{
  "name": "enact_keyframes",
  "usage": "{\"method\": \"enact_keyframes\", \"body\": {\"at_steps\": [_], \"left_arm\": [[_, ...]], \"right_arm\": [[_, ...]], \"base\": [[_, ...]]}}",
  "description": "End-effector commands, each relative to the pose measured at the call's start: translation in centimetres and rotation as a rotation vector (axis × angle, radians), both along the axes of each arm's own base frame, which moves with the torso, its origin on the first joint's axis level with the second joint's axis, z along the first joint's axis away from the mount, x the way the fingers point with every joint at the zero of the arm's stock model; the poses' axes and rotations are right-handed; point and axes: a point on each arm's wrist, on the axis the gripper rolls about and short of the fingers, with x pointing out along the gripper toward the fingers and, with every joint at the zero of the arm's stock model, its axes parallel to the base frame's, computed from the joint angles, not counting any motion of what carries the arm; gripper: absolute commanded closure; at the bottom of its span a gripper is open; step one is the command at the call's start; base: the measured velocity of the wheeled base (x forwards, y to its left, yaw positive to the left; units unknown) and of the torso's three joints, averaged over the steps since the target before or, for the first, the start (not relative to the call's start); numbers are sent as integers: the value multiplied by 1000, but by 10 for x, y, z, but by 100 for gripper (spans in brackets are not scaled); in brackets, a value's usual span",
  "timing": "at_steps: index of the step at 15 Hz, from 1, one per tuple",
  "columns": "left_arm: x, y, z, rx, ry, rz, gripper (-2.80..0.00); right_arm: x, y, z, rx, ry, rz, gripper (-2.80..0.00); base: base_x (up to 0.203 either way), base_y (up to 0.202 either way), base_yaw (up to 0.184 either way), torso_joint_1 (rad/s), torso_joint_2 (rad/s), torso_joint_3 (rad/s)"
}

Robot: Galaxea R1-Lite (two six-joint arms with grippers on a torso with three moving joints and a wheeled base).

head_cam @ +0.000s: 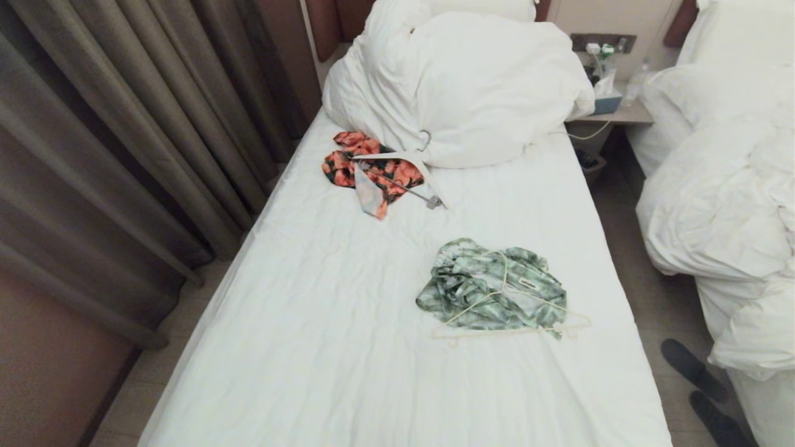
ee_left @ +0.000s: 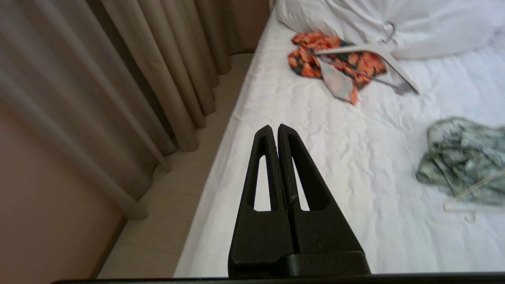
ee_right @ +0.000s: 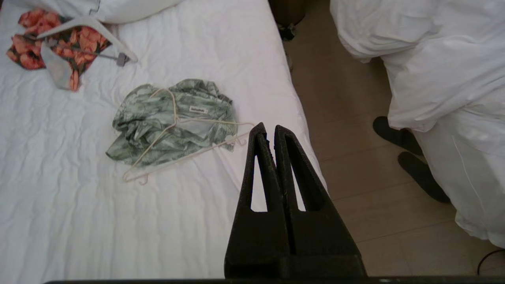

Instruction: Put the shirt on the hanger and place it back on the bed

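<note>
The green and white shirt (head_cam: 490, 285) (ee_right: 173, 120) (ee_left: 461, 157) lies crumpled on the bed (head_cam: 348, 323), toward its right side. The thin cream hanger (head_cam: 509, 310) (ee_right: 177, 136) rests flat on top of it, its bar along the shirt's near edge. Neither arm shows in the head view. My left gripper (ee_left: 275, 128) is shut and empty, hovering over the bed's left edge, well short of the shirt. My right gripper (ee_right: 267, 128) is shut and empty above the bed's right edge, near the hanger's end.
An orange-red floral garment (head_cam: 366, 167) with a thick white hanger (head_cam: 404, 164) lies farther up the bed, below the bunched duvet (head_cam: 459, 87). Curtains (head_cam: 124, 124) hang at the left. A second bed (head_cam: 733, 205) and dark slippers (head_cam: 692, 369) are at the right.
</note>
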Motion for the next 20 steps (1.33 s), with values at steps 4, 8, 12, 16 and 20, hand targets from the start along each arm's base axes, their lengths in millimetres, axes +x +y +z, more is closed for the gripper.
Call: {"method": "enact_keyframes", "body": {"at_steps": [4,8,12,16,20], "left_arm": [[-4,-2,-45,16,18,-77,0],[-1,-4,-63,34,53,-180,0],[-2,-5,-79,65,146,-236,0],[-2,-5,-85,54,208,-230,0],[-2,-5,-85,53,208,-230,0]], "right_arm": [[-8,4,-9,-1,-21,-115,0],[-18,9,-45,-73,-29,-39,0],[-11,13,-88,-159,-21,150,0],[4,14,-111,-278,-40,189,0],[8,14,-123,-268,0,218,0]], "base": [[0,0,0,0,0,0],[0,0,0,0,0,0],[0,0,0,0,0,0],[0,0,0,0,0,0],[0,0,0,0,0,0]]}}
